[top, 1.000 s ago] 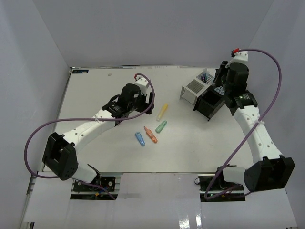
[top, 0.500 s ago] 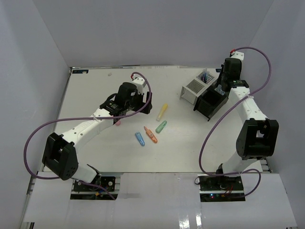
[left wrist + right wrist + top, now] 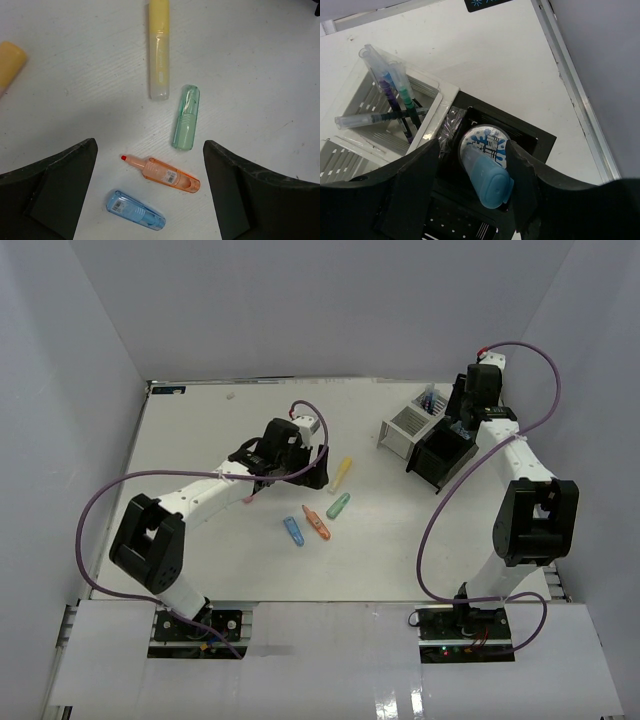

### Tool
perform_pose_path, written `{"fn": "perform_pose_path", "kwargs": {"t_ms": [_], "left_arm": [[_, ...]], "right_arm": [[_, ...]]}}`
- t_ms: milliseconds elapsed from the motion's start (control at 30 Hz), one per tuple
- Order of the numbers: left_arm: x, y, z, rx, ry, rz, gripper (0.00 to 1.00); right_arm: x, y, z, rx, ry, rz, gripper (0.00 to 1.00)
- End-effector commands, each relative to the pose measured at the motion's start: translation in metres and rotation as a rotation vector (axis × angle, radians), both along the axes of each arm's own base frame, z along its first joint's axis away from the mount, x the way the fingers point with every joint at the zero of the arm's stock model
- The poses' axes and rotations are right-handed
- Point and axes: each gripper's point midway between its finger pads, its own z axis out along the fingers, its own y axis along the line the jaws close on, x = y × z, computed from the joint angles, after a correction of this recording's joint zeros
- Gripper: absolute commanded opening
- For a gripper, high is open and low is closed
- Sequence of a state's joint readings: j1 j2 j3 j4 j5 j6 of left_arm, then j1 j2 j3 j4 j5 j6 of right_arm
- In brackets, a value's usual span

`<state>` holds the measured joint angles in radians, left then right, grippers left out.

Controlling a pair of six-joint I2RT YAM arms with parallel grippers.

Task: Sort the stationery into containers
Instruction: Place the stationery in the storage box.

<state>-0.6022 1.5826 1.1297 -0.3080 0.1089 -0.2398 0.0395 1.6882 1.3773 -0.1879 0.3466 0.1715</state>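
Hanging above the table in the top view, the left gripper [image 3: 316, 476] is hovering beside four markers: yellow marker [image 3: 341, 474], green marker [image 3: 338, 505], orange marker [image 3: 317, 523] and blue marker [image 3: 293, 531]. Two containers, white box [image 3: 403, 427] and black box [image 3: 440, 457], are sitting at the far right.

Left wrist view: its fingers [image 3: 55, 190] are spreading wide, holding nothing.

Right wrist view: the right gripper [image 3: 474, 150] is standing partly open around a second blue marker [image 3: 487, 182], with a gap showing on one side, over one tape roll [image 3: 484, 141] in the black box. Four pens [image 3: 395, 95] are lying in the white box.

Yellow marker [image 3: 159, 50] cut by top edge; pink marker [image 3: 247, 498] mostly hidden under left arm [image 3: 205, 490].
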Motion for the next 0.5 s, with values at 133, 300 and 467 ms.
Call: {"fn": "perform_pose_path", "kwargs": {"t_ms": [133,300,467], "left_arm": [[0.000,-0.018,0.012,-0.078,0.021,-0.040,0.98],[0.000,-0.019,0.012,-0.081,0.021,-0.043,0.98],[-0.001,-0.019,0.015,-0.086,0.015,-0.047,0.98]], "right_arm": [[-0.003,-0.001,0.023,-0.013,-0.041,0.022,0.58],[-0.006,-0.001,0.014,-0.015,-0.023,0.018,0.43],[-0.007,-0.003,0.025,-0.019,-0.044,0.013,0.08]]}}
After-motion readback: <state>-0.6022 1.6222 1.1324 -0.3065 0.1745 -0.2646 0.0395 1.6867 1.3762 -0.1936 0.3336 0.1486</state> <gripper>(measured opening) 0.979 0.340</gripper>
